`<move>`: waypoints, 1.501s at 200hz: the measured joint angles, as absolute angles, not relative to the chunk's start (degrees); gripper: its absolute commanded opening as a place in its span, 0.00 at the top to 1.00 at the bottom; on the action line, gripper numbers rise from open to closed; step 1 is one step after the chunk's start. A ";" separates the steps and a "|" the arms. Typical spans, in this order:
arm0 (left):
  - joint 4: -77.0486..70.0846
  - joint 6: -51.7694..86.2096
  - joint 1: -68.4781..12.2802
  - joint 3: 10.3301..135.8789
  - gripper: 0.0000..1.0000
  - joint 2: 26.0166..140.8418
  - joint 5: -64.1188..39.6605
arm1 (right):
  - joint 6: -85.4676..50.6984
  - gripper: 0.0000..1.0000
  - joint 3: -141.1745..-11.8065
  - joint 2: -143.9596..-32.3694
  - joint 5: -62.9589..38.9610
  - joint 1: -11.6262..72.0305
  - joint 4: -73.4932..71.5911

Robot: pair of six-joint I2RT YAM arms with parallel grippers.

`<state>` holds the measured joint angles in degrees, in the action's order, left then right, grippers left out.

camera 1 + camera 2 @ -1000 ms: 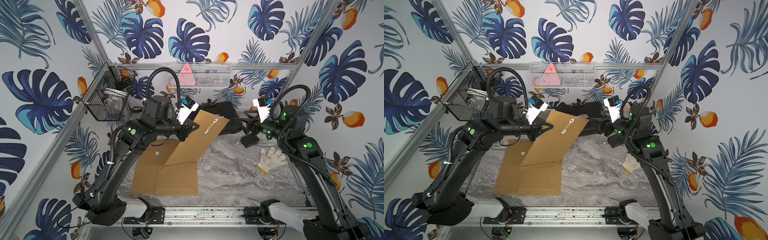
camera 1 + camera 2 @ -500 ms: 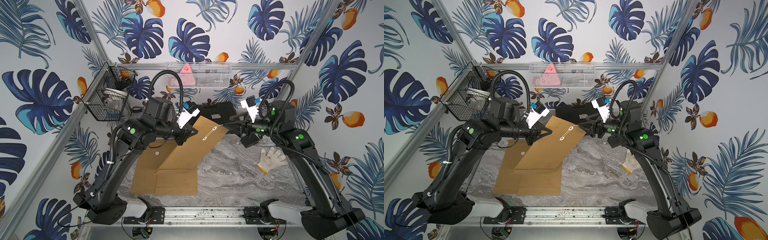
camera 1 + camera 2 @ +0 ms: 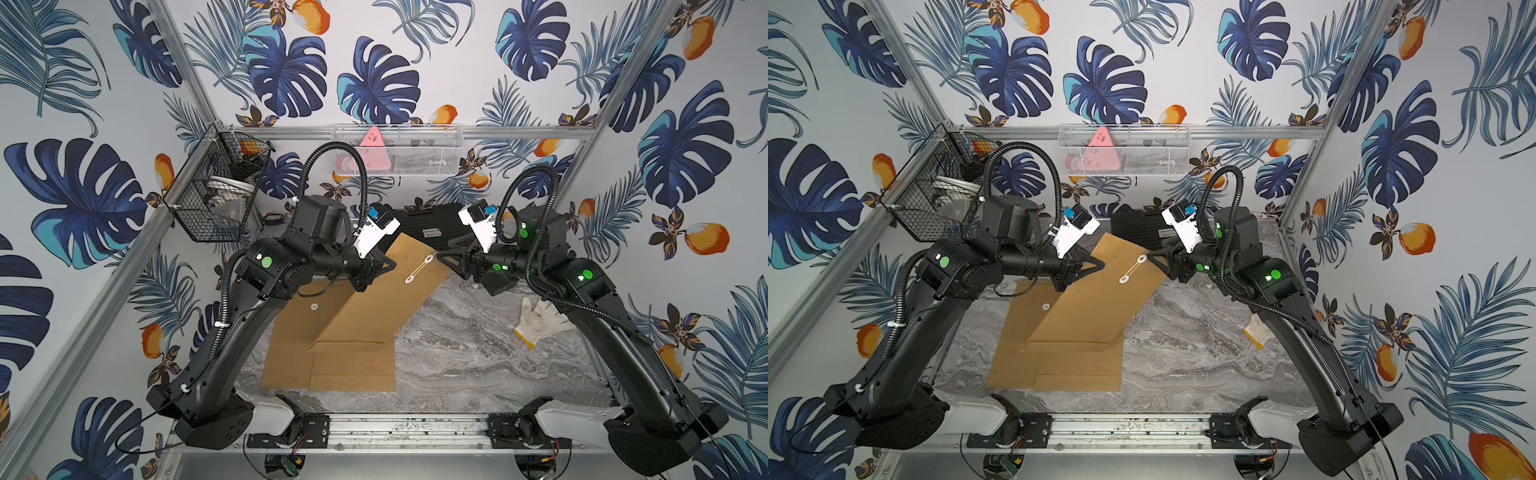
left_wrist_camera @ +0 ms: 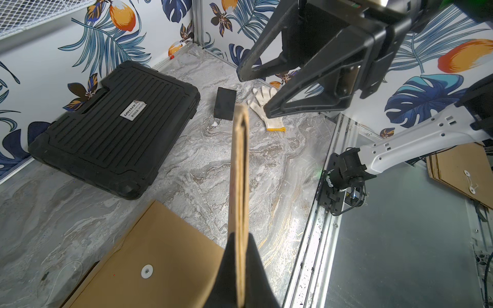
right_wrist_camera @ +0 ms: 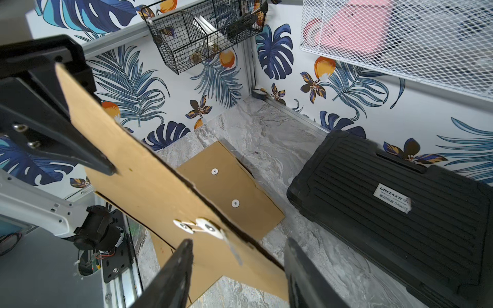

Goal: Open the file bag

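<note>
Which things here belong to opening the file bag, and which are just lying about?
In the job: raised file bag, its string closure, left gripper clamping it, right gripper open at the string.

Lying about: flat file bags, black tool case, white work glove, black block, wire basket, mesh basket.

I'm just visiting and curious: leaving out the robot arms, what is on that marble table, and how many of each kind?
Brown file bags: 3 (raised bag, two flat bags, overlapping)
Black case: 1
Small black block: 1
White glove: 1
Total: 6
</note>
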<state>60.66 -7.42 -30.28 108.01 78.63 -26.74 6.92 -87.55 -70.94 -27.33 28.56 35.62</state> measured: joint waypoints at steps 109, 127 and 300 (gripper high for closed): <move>60.66 -7.42 -30.28 108.01 1.00 78.63 -26.74 | 7.09 0.72 -87.44 -71.42 -28.86 28.56 35.90; 60.66 -7.42 -30.28 108.01 1.00 78.63 -26.74 | 7.09 0.77 -87.44 -71.46 -28.88 28.53 36.03; 45.93 2.31 -30.28 92.84 1.00 72.03 -30.24 | 6.46 1.00 -83.31 -67.61 -24.21 28.56 34.35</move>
